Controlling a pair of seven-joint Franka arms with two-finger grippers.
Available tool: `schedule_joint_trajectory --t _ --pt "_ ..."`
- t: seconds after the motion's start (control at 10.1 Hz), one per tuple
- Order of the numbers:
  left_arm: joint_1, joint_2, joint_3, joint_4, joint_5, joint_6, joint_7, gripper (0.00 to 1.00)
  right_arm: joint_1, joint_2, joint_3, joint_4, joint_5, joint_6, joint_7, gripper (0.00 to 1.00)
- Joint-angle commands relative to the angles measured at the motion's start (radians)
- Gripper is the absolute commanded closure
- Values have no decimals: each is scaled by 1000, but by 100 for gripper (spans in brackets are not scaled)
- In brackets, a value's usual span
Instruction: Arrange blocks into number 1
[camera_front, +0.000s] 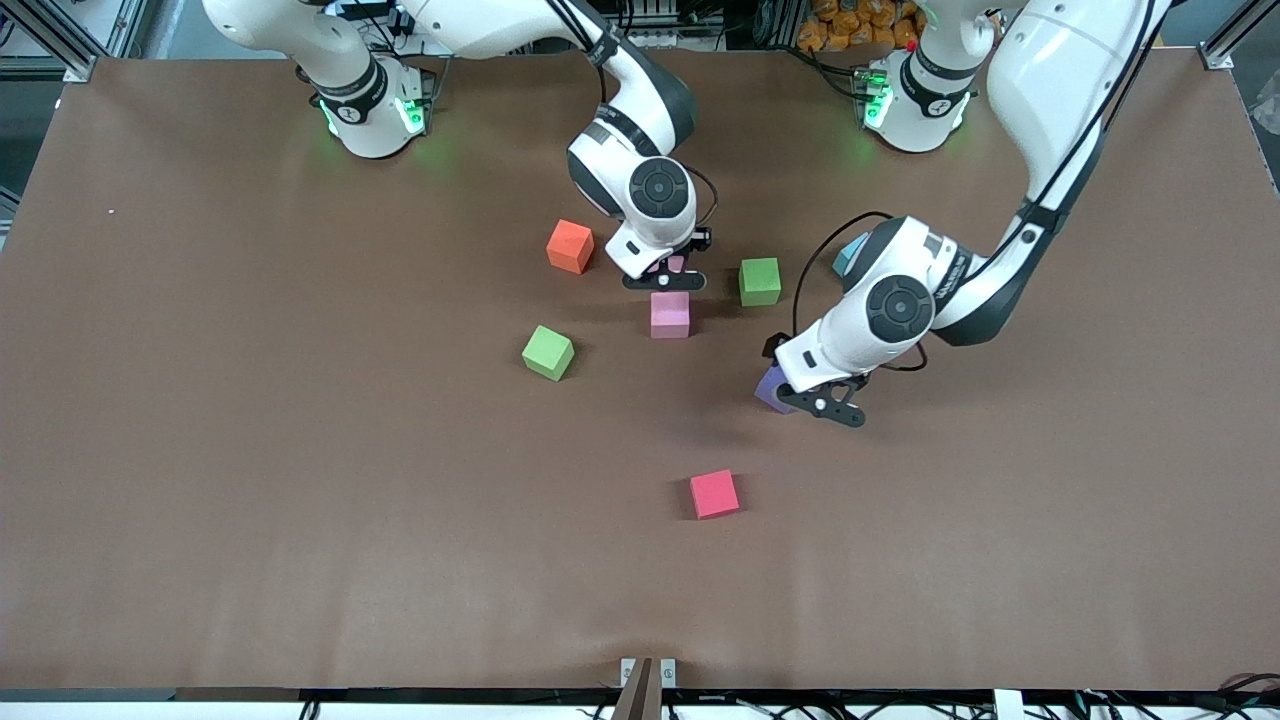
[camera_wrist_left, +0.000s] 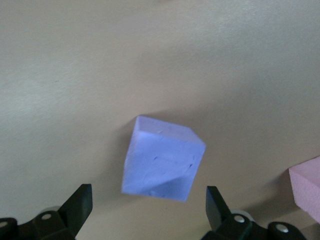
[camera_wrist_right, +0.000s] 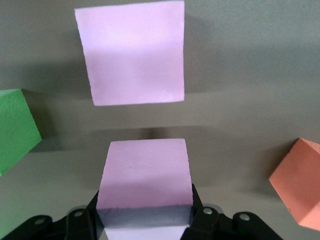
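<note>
Right gripper (camera_wrist_right: 145, 220) clamped on a pink block (camera_wrist_right: 145, 172), low over the table (camera_front: 250, 450), lining it up just above the second pink block (camera_front: 670, 314) to start the 1's vertical stroke; faces look square, column axis running toward the front camera. Left gripper (camera_wrist_left: 147, 210) spread wide above and short of the purple block (camera_wrist_left: 162, 157), not gripping; cube sits rotated, flat side toward the fingers, possibly tipped, hard to tell. Green blocks (camera_front: 548, 352) (camera_front: 760, 281) lie loose either side of the pinks. Orange cube (camera_front: 570, 246) and red cube (camera_front: 714, 494) unused.
</note>
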Motion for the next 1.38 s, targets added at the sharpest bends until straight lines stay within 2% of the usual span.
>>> schedule_joint_trajectory --t 0.0,0.3,0.59,0.69,0.79,0.89,0.99,1.09,1.19,1.28 --pt "-14 44 1 7 33 52 13 0 7 44 -10 34 14 53 -6 100" --pt "-16 63 3 4 38 59 15 0 -1 66 -29 62 11 53 -29 100" --pt "-13 92 3 5 113 63 13 0 -10 66 -49 66 14 55 -50 100" --pt "-14 93 3 5 113 63 13 2 -11 66 -49 66 14 55 -49 95" --pt "-14 93 3 5 113 63 12 6 -11 66 -50 66 11 53 -47 33" --pt "-14 93 3 4 113 63 12 13 -10 64 -50 66 9 55 -46 0" --pt "-13 93 3 2 113 63 12 27 -10 57 -50 65 14 53 -38 0" --pt "-14 92 3 2 113 63 12 51 -11 47 -50 65 16 48 -32 0" --pt "-13 90 3 2 113 63 12 82 -16 38 -49 65 17 45 -29 0" --pt "-13 81 3 2 115 62 10 100 -22 31 -50 65 17 44 -29 0"
